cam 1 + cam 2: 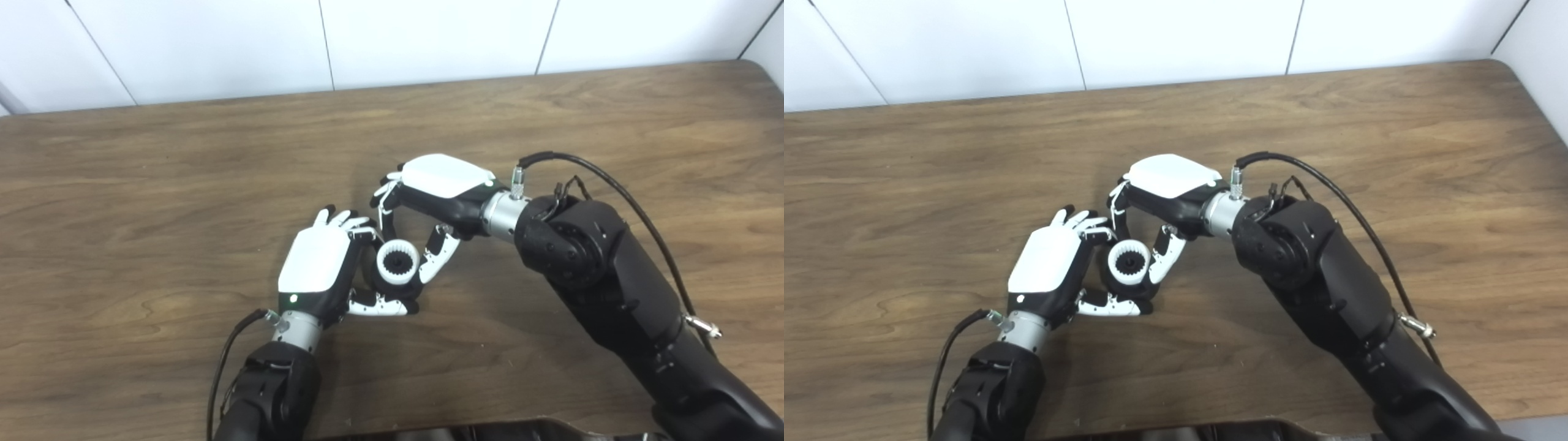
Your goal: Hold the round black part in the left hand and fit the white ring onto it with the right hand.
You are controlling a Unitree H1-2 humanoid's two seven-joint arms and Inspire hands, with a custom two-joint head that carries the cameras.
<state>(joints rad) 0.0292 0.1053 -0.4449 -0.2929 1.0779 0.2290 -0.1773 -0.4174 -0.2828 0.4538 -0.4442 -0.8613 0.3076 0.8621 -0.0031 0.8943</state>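
Steadying the round black part (375,277) — left hand (324,266) wrapped around it; white ring (397,262) seated on it, pinched by right hand (429,196) — aligning teeth, likely.

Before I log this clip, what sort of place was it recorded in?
Probably a lab or test workbench: a bare wooden table against plain white wall panels, with only the white ring and round black part between the left hand and right hand.
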